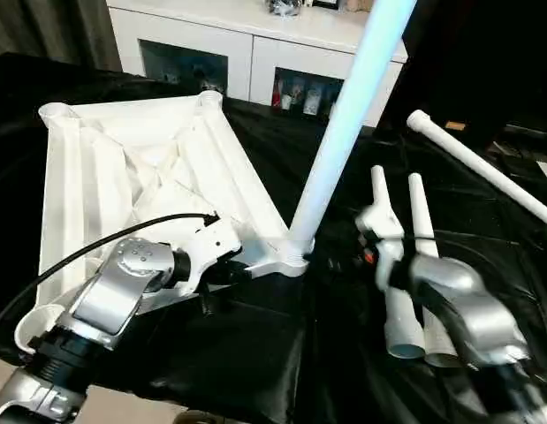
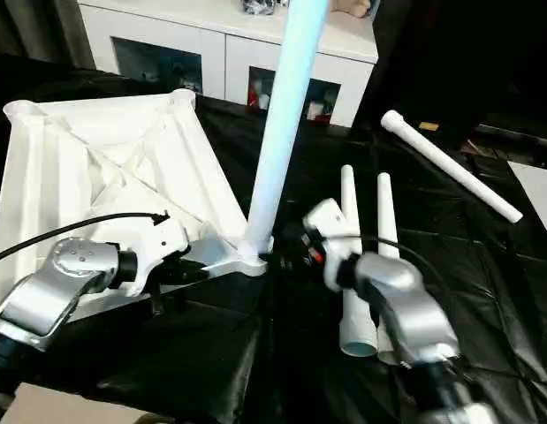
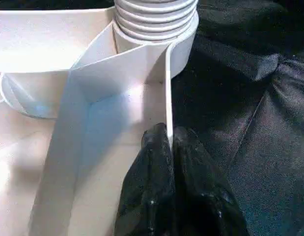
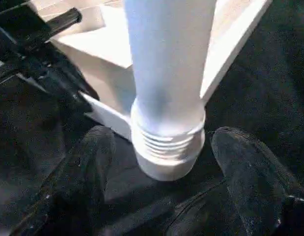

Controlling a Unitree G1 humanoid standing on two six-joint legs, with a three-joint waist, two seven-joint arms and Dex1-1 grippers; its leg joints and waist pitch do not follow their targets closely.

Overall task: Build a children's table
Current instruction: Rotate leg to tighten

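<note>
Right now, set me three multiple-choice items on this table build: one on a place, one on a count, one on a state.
1. Where does the mounted leg stand?
A. In a corner socket of the upturned tabletop, the corner nearest the robot's right gripper
B. Loose on the cabinet
C. In the tabletop's far corner

2. How many loose legs lie on the black cloth?
A. One
B. Three
C. Five

3. How does the left gripper stand?
A. Wide open above the cloth
B. Shut on the tabletop's thin edge wall
C. Shut around a loose leg

Answers:
1 A: the leg rises from the near corner, its threaded base between the right gripper's open fingers.
2 B: two legs lie side by side beside the right arm, and one leg lies farther off.
3 B: its black fingers pinch the white wall.
</note>
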